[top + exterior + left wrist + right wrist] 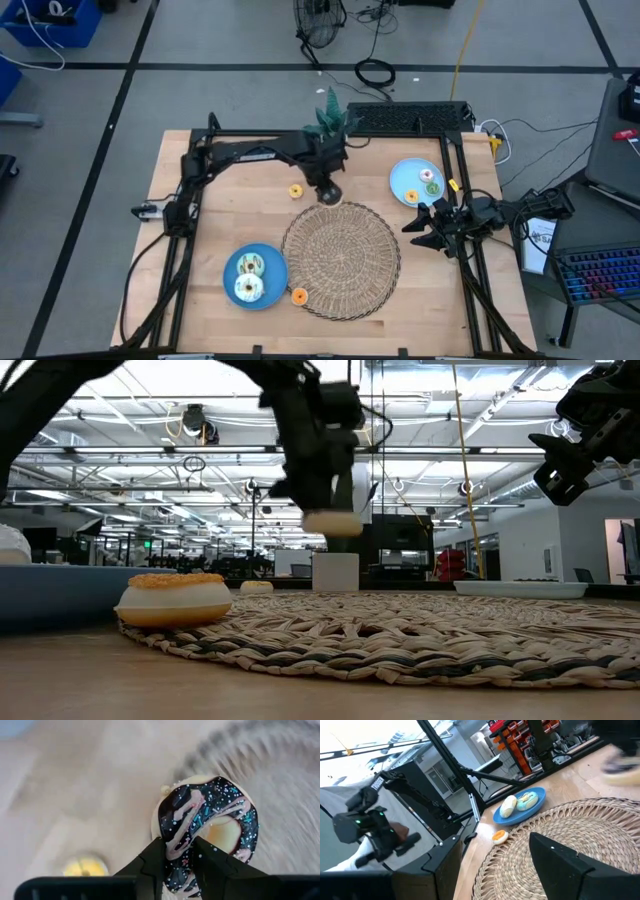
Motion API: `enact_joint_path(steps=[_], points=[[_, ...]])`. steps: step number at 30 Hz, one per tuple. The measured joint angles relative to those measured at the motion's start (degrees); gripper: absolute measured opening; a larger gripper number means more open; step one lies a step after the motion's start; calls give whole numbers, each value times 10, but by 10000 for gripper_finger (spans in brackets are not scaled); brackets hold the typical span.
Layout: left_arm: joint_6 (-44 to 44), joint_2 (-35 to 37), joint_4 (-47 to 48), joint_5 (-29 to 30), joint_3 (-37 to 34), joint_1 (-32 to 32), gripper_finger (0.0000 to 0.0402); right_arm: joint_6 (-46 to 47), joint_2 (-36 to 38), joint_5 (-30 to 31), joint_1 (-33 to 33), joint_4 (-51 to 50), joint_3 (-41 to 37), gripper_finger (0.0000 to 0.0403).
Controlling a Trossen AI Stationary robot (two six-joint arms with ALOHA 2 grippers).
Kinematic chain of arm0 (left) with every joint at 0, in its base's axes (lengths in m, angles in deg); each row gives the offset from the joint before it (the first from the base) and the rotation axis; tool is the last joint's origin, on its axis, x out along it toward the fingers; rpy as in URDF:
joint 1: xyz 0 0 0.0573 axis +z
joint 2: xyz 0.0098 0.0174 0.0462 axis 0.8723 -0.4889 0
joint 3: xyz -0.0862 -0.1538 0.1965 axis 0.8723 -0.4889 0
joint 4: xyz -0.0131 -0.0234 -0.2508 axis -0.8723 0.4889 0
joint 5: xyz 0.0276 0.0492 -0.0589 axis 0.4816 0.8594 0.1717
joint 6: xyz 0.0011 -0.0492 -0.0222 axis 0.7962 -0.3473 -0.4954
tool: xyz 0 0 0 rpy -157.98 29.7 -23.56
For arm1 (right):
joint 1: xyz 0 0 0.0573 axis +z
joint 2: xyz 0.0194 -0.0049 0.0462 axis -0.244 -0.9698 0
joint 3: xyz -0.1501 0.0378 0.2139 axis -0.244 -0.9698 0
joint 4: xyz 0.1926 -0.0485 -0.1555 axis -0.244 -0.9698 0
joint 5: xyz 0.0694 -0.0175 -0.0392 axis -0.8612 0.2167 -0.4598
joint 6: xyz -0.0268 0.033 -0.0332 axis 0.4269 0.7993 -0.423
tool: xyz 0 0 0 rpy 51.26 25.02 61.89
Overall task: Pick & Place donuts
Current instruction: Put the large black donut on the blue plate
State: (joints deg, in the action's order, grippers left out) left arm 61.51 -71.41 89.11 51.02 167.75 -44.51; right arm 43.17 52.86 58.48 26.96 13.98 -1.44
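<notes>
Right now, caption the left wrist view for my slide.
Left gripper shut on the dark-iced sprinkled donut, lifted above the wicker mat's edge.

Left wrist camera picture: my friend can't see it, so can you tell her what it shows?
The left claw pinches the edge of a dark-iced donut with pink drizzle and sprinkles, holding it above the wooden table by the rim of the woven mat. A blurry yellow donut lies on the table below.

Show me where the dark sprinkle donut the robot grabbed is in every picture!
High view: dark sprinkle donut hidden under the left gripper, at the wicker mat's far edge.
Low view: lifted above the mat.
Left wrist view: pinched between fingers.
Right wrist view: blurred, top right.
Shared landmark: the mat.
</notes>
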Motion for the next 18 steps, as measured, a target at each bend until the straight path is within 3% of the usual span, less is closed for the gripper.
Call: enact_joint_path(steps=[8, 18], points=[[23, 74, 144, -14, 0, -85, 93, 0, 0, 0, 0, 0, 0, 219], [-35, 106, 193, 43, -2, -231, 93, 0, 0, 0, 0, 0, 0, 219]])
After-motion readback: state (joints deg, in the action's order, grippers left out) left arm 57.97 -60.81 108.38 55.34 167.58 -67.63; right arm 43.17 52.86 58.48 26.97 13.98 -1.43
